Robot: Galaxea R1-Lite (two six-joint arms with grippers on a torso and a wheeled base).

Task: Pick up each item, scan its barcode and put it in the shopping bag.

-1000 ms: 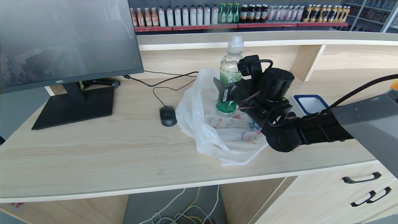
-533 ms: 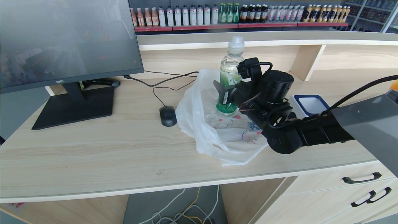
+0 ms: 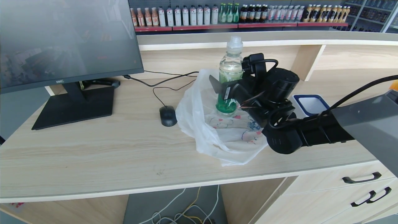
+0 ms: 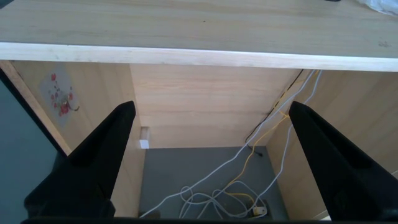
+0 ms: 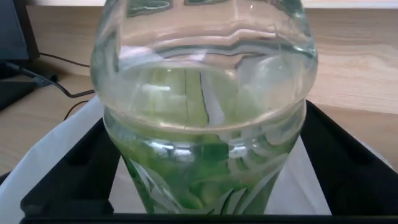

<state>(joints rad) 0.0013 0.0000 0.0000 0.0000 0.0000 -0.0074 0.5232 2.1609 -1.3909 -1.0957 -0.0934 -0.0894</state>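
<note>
The monitor stands at the counter's left rear corner. The mouse lies near the middle, and the bag lies just right of it, reaching close to the front edge. The bottle is upright over the bag's rear part, between the open jaws of the right gripper. A tray sits right of the bag. Shelves run behind the counter; drawers sit under its front right corner.
</note>
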